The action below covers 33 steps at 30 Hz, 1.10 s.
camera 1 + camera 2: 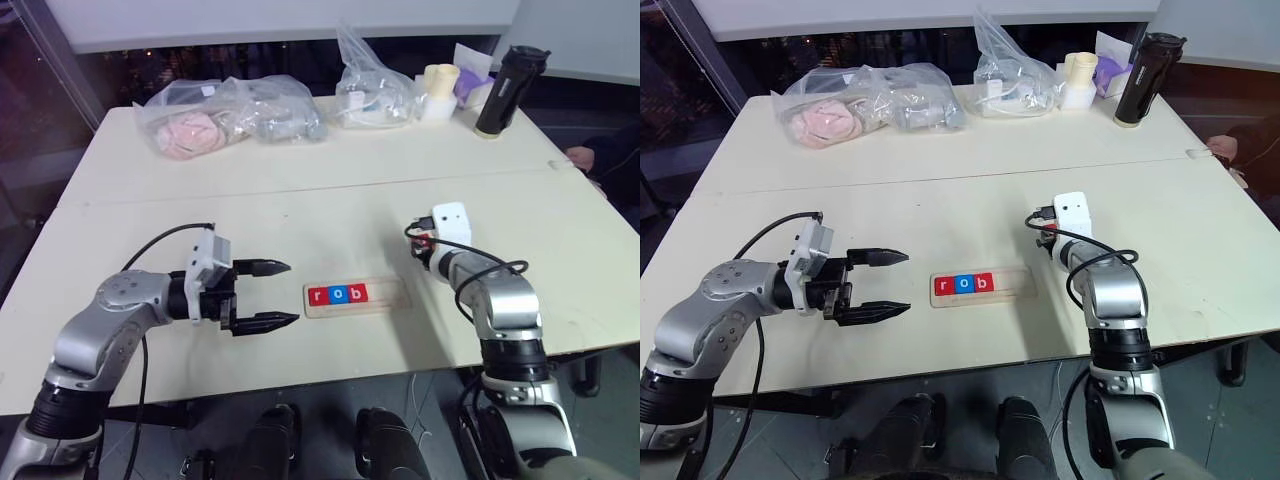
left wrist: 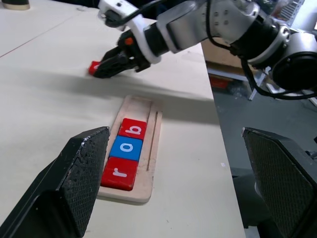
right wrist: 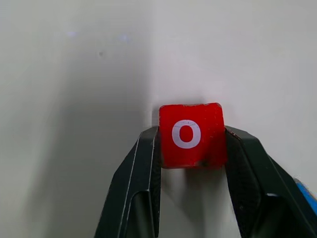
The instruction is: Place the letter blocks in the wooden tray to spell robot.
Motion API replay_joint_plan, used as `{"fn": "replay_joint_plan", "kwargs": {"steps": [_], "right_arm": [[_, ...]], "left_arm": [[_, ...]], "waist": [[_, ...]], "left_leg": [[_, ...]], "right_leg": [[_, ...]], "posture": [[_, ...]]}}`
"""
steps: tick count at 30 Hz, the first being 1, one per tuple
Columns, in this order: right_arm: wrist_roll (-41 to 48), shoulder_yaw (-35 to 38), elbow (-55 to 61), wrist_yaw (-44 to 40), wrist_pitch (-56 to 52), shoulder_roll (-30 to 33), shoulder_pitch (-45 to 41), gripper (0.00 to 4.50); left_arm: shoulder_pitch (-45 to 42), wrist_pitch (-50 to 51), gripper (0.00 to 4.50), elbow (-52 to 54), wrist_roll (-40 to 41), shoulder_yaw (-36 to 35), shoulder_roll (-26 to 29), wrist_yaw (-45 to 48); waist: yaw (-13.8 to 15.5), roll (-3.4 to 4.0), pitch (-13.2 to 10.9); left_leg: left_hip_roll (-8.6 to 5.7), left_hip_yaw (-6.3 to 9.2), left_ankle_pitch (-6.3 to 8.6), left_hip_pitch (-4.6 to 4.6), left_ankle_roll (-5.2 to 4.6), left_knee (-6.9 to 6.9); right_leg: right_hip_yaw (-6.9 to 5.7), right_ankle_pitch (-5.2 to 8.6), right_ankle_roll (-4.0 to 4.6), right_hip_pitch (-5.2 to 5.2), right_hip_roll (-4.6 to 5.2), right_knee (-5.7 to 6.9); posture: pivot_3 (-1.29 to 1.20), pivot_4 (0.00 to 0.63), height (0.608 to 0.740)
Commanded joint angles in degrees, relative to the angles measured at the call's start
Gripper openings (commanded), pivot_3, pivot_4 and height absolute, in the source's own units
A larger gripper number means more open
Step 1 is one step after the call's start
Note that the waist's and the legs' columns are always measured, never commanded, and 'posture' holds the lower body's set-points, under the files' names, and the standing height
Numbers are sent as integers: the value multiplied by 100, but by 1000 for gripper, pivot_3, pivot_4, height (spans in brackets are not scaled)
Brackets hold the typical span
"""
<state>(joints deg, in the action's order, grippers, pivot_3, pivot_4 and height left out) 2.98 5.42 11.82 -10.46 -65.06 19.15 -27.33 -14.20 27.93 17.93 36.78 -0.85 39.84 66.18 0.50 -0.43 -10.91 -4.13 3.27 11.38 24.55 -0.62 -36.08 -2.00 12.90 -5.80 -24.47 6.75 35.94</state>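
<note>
Pale table (image 1: 300, 190) (bags behind): right tool (image 3: 190, 148) grips red o block (image 3: 190, 134), left tool (image 1: 272, 294) wide.

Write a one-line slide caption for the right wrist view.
Right gripper shut on the red o block, resting on the pale table.

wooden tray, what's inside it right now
Three tiles lie in the tray, packed at one end: a red r, a blue o and a red b. The rest of the groove is bare wood. Nothing covers it.
</note>
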Motion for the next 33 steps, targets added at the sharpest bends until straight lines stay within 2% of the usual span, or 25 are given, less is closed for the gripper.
{"fn": "replay_joint_plan", "kwargs": {"steps": [1,4,8,12,17,19,20,22,24,27,30,33], "right_arm": [[239,324,1615,-121,-1317,203,197,1177],[386,572,2737,-204,-2498,219,638,1177],[551,773,3561,-186,-2744,31,1421,1177],[546,793,3549,-66,-2744,-107,1725,1177],[439,775,3199,79,-2743,-59,1571,1177],[509,740,3176,10,-2740,24,1532,2204],[549,700,3174,-44,-2698,121,1507,2563],[725,457,3157,-395,-2335,694,1482,3670],[1100,191,3117,-1151,-1837,1510,1455,4431],[1534,75,2941,-2296,-851,2536,1512,4431],[1233,0,2064,-3553,1458,3632,1709,4431],[1094,-74,987,-4678,3501,4160,1818,4431]], "left_arm": [[-12,-117,4500,41,20,-38,-14,43],[2,-137,4500,22,14,-16,-32,69],[-20,-163,4500,-21,-12,52,-86,100],[-65,-197,4500,-82,-29,105,-114,143],[-195,-216,4500,-178,-64,156,-132,183],[-200,-209,4500,-176,-71,151,-130,181],[-196,-206,4500,-170,-72,145,-126,176],[-176,-199,4500,-148,-71,124,-112,171],[-163,-187,4500,-135,-68,107,-104,164],[-173,-188,4500,-142,-79,113,-103,160],[-194,-186,4500,-143,-85,121,-107,155],[-218,-181,4500,-143,-83,123,-114,148]], "waist": [[6,0,0],[12,-1,1],[15,-2,2],[-26,-1,2],[4,-1,2],[8,-1,2],[9,-1,2],[9,1,1],[8,4,-1],[10,-1,-2],[14,-1,-3],[15,-7,-7]], "left_leg": [[0,0,0,0,0,1],[3,4,1,0,0,4],[5,6,2,2,2,7],[8,4,12,3,18,6],[10,6,7,8,10,20],[8,4,4,10,6,20],[7,4,4,10,4,20],[7,4,4,15,3,20],[5,2,4,17,2,17],[11,6,6,18,-1,14],[12,6,8,19,-4,16],[9,2,11,20,-8,11]], "right_leg": [[0,0,0,0,0,-1],[-1,2,0,0,1,-2],[0,8,1,0,7,-8],[0,14,-13,3,9,-23],[-4,0,8,3,7,-48],[-7,0,7,3,7,-52],[-8,0,7,3,6,-53],[-9,0,6,2,6,-54],[-11,0,5,2,6,-57],[-22,13,-16,13,8,-70],[-27,13,-17,15,9,-76],[-29,13,-18,23,6,-84]], "posture": [[0,150,725],[0,150,725],[0,150,725],[0,150,725],[0,150,725],[0,150,725],[0,150,725],[0,150,725],[0,150,725],[0,150,725],[0,150,725],[0,150,725]]}}
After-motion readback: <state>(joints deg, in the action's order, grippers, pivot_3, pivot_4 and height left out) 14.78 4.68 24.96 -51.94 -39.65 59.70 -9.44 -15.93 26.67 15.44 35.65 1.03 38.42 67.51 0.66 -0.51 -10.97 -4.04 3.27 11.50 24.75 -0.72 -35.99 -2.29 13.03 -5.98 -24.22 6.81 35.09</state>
